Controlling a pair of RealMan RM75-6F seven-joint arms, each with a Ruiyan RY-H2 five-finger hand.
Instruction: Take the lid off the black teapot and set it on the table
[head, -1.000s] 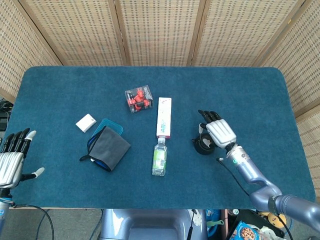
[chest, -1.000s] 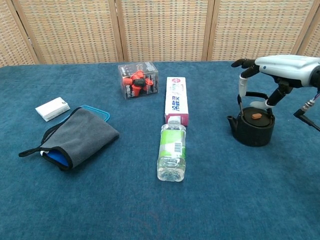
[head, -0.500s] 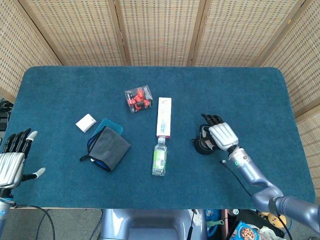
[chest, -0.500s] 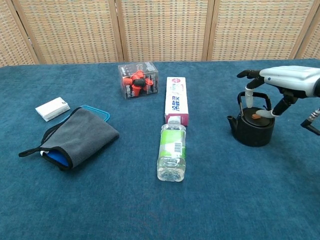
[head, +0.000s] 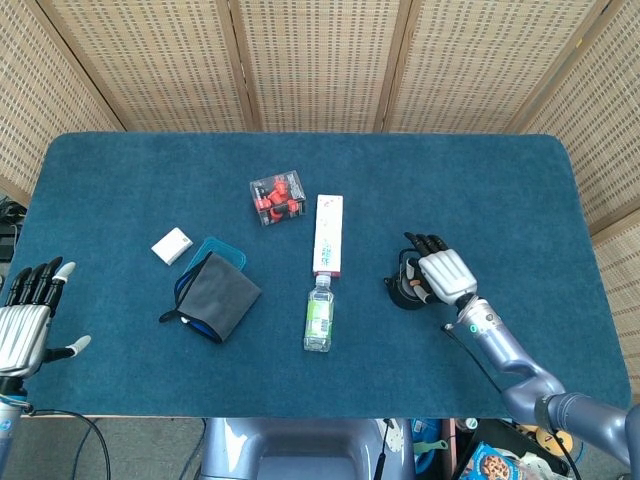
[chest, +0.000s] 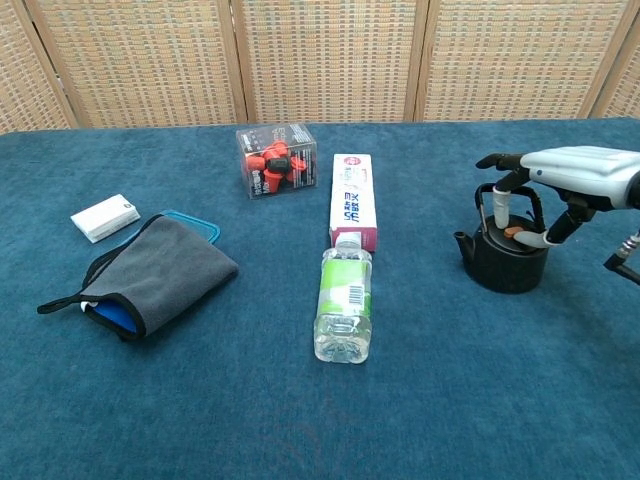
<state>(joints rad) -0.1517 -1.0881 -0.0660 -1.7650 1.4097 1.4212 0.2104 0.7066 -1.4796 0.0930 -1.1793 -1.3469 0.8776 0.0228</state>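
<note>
The small black teapot (chest: 508, 262) stands at the right of the blue table, its spout pointing left; the head view shows the teapot (head: 402, 291) partly under my hand. Its lid, with an orange-brown knob (chest: 513, 232), sits on the pot. My right hand (chest: 570, 175) hovers low over the pot, palm down, its fingertips (chest: 500, 197) reaching down around the handle and knob. Whether they touch the knob is unclear. The same right hand (head: 443, 273) covers the pot's right side from above. My left hand (head: 25, 320) rests open at the table's near left edge, holding nothing.
A clear water bottle (chest: 344, 303) lies in the middle, its cap against a white and pink box (chest: 351, 199). A clear case of red pieces (chest: 277, 159) sits behind. At the left lie a grey cloth (chest: 155, 272) over a blue container and a small white box (chest: 104, 217).
My right hand has come down and slightly toward me, lowering from above the teapot until its fingers surround the lid knob. The left hand and the other objects have stayed put.
</note>
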